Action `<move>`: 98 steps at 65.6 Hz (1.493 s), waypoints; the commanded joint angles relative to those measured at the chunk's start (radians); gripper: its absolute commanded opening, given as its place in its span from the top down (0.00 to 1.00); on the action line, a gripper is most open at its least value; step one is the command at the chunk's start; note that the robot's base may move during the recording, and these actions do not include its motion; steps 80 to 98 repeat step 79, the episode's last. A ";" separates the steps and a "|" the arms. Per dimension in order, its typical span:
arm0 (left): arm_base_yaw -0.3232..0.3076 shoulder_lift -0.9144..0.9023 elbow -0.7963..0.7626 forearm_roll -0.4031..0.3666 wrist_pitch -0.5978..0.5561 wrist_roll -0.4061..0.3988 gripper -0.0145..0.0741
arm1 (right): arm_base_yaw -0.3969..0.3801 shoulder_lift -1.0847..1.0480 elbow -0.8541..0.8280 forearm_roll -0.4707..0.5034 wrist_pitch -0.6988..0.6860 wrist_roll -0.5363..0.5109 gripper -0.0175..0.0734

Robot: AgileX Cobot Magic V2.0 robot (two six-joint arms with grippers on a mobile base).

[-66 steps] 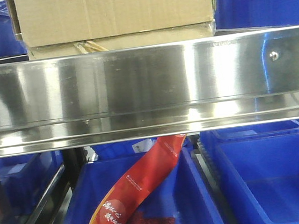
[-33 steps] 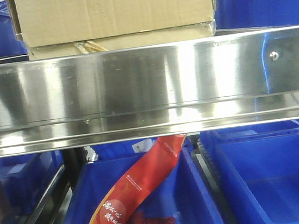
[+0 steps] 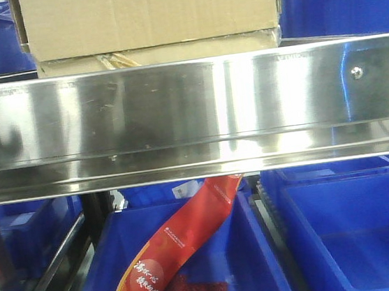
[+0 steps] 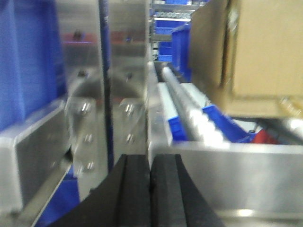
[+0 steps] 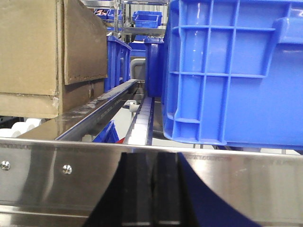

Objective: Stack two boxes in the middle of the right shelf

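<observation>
Item: tall box (image 3: 148,14), brown corrugated card, resting directly on the flat box (image 3: 159,52), which lies on the shelf (image 3: 190,111) behind its wide mirror-like front rail; both sit toward the left half of the rail, upper edges cut off by the front view. Item: flat box, thin, with a strip of torn yellowish tape showing at its front left. Item: shelf, polished steel, small screw (image 3: 357,71) near the right end of the rail. Item: my left gripper (image 4: 150,189), black pads pressed together with nothing between them, held low in front of the rail; from it the stacked boxes stand ahead and to the right, well apart from the pads, the image being blurred. Item: my right gripper (image 5: 152,189), pads likewise closed flat against each other and empty, just in front of the rail; the boxes stand up and to the left of it, not touching. Item: blue bin (image 5: 236,71) on the same shelf level, ahead and right of my right gripper. Item: lower blue bins (image 3: 359,232) beneath the shelf, one holding a red packet (image 3: 178,249).
</observation>
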 commanded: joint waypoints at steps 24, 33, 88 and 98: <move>-0.026 -0.036 0.076 0.061 -0.164 -0.075 0.96 | -0.006 -0.003 0.002 0.001 -0.025 -0.004 0.98; -0.031 -0.036 0.076 0.040 -0.157 -0.075 0.96 | -0.006 -0.003 0.002 0.001 -0.025 -0.004 0.98; -0.031 -0.036 0.076 0.038 -0.164 -0.075 0.96 | -0.006 -0.003 0.002 0.001 -0.025 -0.004 0.98; -0.031 -0.036 0.076 0.038 -0.164 -0.075 0.96 | -0.006 -0.003 0.002 0.001 -0.025 -0.004 0.98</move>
